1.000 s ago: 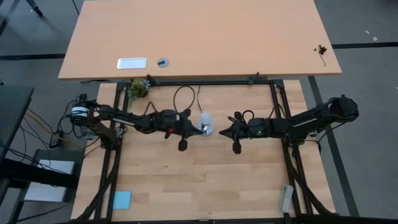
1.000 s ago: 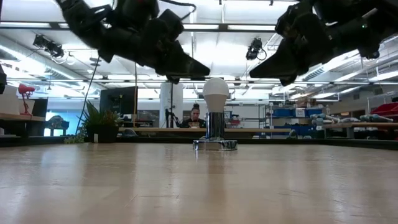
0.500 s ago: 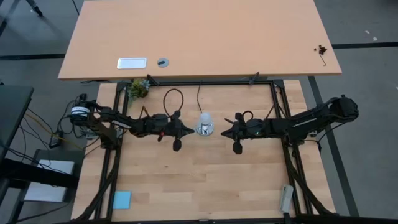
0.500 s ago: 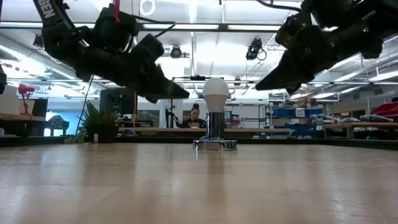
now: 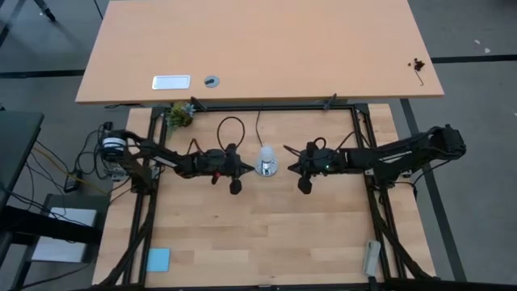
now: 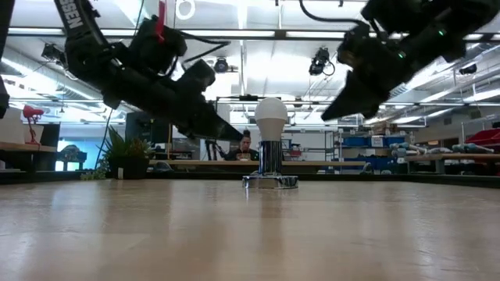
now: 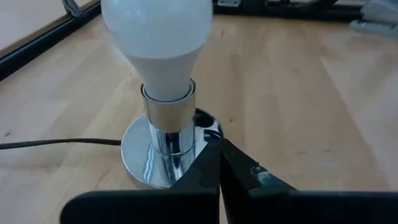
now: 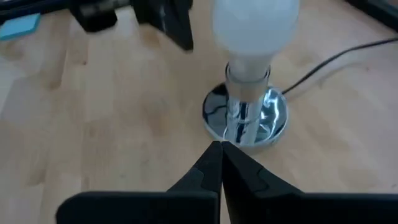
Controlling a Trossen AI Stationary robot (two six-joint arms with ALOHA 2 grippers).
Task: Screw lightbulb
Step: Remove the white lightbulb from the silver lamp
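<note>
A black cord (image 5: 258, 129) runs from the silver socket base (image 5: 266, 169) toward the table's far edge, and a small green plant (image 5: 180, 114) sits near the far left corner. A blue pad (image 5: 158, 259) lies at the near left edge. Beyond the table, a person sits at a desk in the room. The lightbulb (image 5: 266, 156) stands upright in the socket at mid-table, white and frosted, its neck seated in the chrome collar. The left gripper (image 5: 243, 168) hangs just beside it on 1 side, fingers pressed together. The right gripper (image 5: 290, 166) hangs opposite, its 2 fingers also closed, apart from the bulb.
</note>
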